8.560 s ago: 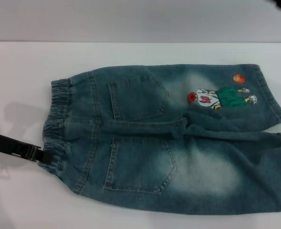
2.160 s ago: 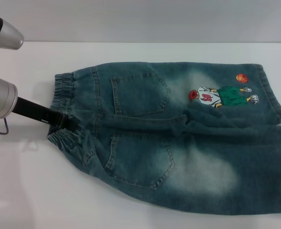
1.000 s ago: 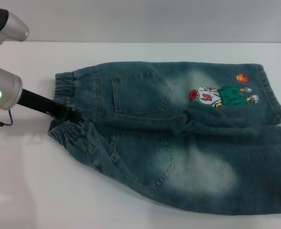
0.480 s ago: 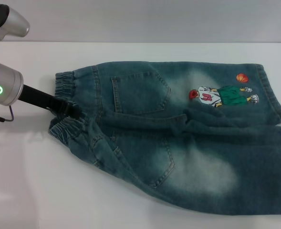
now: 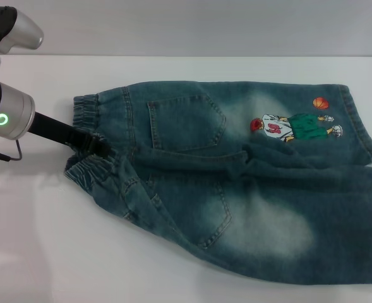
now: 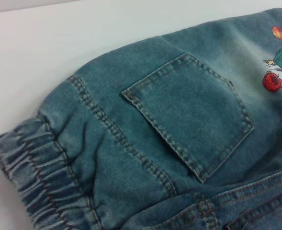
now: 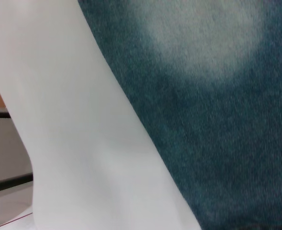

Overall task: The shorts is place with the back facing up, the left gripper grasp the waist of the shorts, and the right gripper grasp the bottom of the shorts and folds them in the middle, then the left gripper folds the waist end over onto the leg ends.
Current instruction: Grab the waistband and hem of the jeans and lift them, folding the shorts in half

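Near half of the waist of the shorts (image 5: 91, 173) now bunched inward.

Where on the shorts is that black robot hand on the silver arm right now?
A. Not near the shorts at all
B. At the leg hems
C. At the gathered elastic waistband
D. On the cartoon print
C: in the head view the left hand sits at the middle of the waist of the shorts, where the denim is bunched up around it.

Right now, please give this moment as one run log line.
left gripper: at waist, lifting near side | right gripper: unseen | shorts: back up, fold begun
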Controlling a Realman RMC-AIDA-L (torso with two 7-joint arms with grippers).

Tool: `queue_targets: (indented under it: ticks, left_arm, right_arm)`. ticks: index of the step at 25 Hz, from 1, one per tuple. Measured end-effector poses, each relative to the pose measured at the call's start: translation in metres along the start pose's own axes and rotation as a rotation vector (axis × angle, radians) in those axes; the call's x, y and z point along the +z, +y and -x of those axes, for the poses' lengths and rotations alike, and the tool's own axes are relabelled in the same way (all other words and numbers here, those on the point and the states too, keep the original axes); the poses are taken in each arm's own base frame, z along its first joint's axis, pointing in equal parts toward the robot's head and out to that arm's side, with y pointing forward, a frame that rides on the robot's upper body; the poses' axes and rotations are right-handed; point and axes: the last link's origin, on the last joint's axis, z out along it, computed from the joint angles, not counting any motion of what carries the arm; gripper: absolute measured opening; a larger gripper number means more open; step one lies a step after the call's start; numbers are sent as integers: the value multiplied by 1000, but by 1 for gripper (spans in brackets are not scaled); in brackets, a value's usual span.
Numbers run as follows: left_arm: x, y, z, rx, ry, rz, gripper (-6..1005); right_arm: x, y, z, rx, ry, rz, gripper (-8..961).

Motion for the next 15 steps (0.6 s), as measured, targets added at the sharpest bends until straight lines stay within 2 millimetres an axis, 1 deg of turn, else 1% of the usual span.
queue_targets:
  ticks: [15]
  left_arm:
    - [-1,-2,1,-1,-1,-5,49]
  right_arm:
    - [4,4,10,-33,15,0,575]
